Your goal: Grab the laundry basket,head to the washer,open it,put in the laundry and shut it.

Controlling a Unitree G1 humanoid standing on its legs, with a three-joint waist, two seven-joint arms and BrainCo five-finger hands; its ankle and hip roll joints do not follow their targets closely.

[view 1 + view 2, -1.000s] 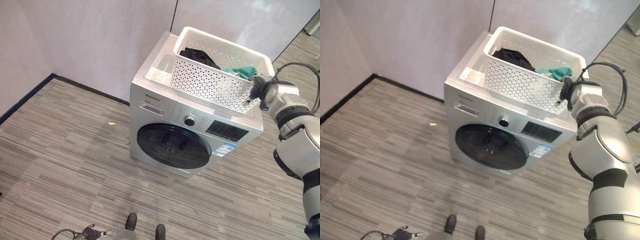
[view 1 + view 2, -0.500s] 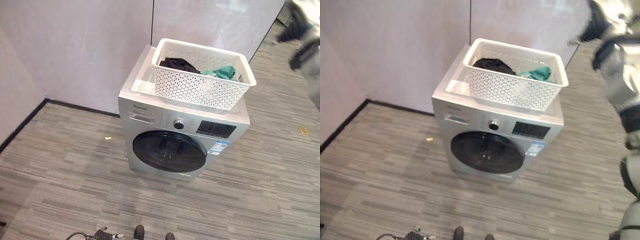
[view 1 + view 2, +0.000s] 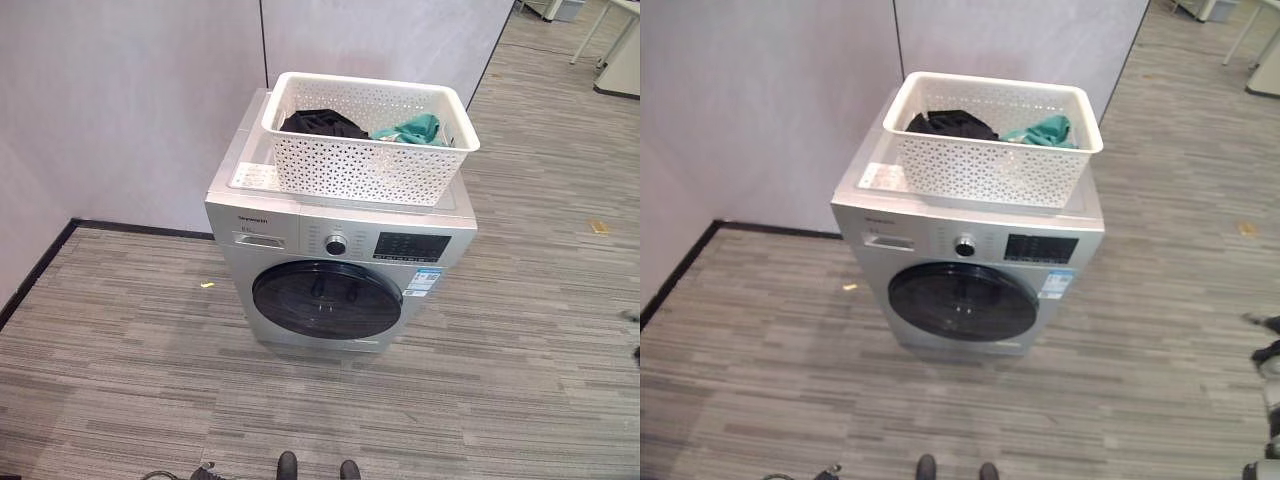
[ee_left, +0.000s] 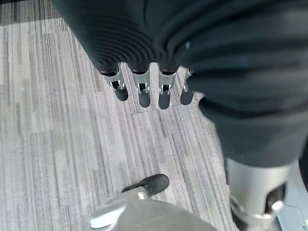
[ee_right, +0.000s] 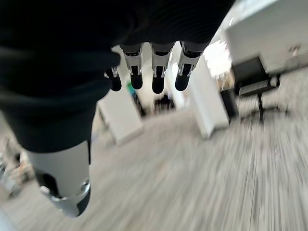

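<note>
Silver, dark-tipped fingers (image 5: 157, 72) of the right hand (image 5: 62, 62) hang straight and loose in the right wrist view, nothing between them and the thumb; hand is empty and relaxed. Behind them a blurred room with pale furniture, too smeared to identify.

Left hand (image 4: 159, 43), left wrist view: fingers (image 4: 139, 89) likewise extended in a row, holding nothing, over grey wood-grain floor (image 4: 53, 134).

Neither hand touches the basket or the machine.

Head views: white perforated laundry basket (image 3: 368, 135) sits on top of the washer (image 3: 335, 245), at about 12 o'clock in the scene. Basket occupies the right and middle portion of the washer's top; a strip of bare top with a label sheet (image 3: 255, 177) shows to its 9 o'clock side. Basket stands level, its front wall close to the front edge of the lid.

Contents: black garment (image 3: 318, 122) in the basket's 9–10 o'clock part, teal garment (image 3: 412, 130) at its 2–3 o'clock part, the two touching near the middle.

Washer door (image 3: 326, 299), round and dark, is closed. Control knob (image 3: 336, 245) above it at 12 o'clock; dark display panel (image 3: 413, 246) at the knob's 3 o'clock.

Washer backs against a pale wall (image 3: 130, 90). Small yellow scrap (image 3: 206, 284) on the floor at the washer's 9 o'clock, well apart from it.
</note>
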